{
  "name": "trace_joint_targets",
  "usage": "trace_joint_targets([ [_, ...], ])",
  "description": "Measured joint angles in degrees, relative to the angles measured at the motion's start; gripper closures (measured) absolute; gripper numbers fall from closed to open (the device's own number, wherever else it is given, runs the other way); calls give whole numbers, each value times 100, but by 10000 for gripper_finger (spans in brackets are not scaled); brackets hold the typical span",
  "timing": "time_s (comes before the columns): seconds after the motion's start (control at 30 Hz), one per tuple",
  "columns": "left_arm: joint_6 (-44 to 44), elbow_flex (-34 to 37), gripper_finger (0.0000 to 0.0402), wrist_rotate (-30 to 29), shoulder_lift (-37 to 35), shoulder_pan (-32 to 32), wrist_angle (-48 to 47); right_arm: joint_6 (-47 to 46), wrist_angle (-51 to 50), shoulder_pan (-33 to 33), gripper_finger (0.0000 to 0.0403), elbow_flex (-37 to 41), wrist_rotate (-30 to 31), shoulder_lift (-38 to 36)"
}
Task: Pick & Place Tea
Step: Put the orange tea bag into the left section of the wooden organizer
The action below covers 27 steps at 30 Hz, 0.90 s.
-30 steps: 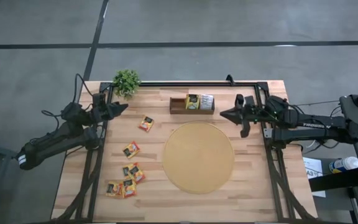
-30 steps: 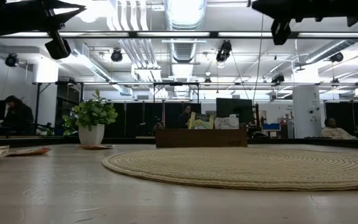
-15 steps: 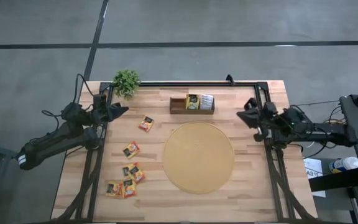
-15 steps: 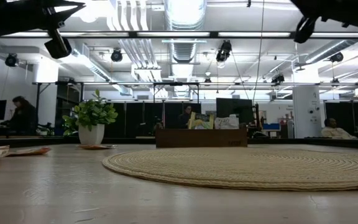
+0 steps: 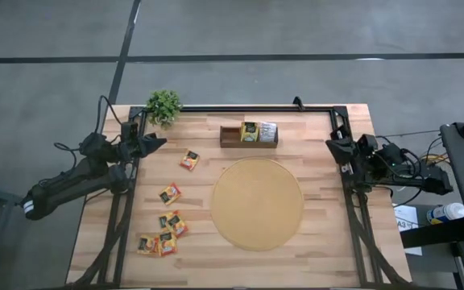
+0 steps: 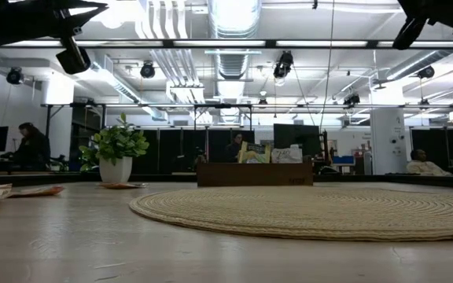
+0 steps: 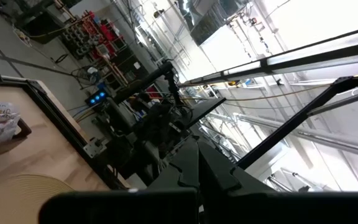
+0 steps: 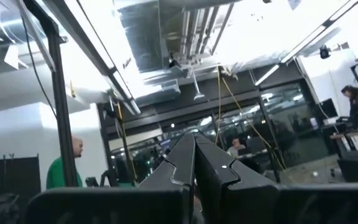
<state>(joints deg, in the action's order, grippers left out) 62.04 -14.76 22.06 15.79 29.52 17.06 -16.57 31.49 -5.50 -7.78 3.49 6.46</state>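
Several tea sachets lie flat on the left half of the table: one (image 5: 189,159), one (image 5: 170,192), and a cluster (image 5: 167,234) near the near-left corner. More sachets (image 5: 258,131) stand in the wooden tray (image 5: 230,137) at the far side, also seen in the low view as sachets (image 6: 254,152). My left gripper (image 5: 164,139) hovers shut above the table's left edge, away from every sachet; the left wrist view shows its fingers (image 7: 188,171) together. My right gripper (image 5: 329,145) is shut by the right frame rail, its fingers (image 8: 185,165) together.
The round woven mat (image 5: 257,203) fills the table's middle. A small potted plant (image 5: 164,105) stands at the far-left corner. Black frame rails run along the left rail (image 5: 123,209) and right rail (image 5: 353,217). People sit in the room beyond the table.
My right arm has pulled back from beside the tray toward the table's right edge and now sits over the right frame rail. The left arm and all sachets have stayed put.
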Motion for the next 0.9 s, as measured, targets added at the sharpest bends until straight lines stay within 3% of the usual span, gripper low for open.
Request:
trace_joint_targets([
  [0.23,90,0,401,0,0,-2,0,-10,-537,-1,394,233,8,-645],
  [0.9,61,0,401,-2,-2,-4,2,156,-1110,-2,394,245,11,-562],
])
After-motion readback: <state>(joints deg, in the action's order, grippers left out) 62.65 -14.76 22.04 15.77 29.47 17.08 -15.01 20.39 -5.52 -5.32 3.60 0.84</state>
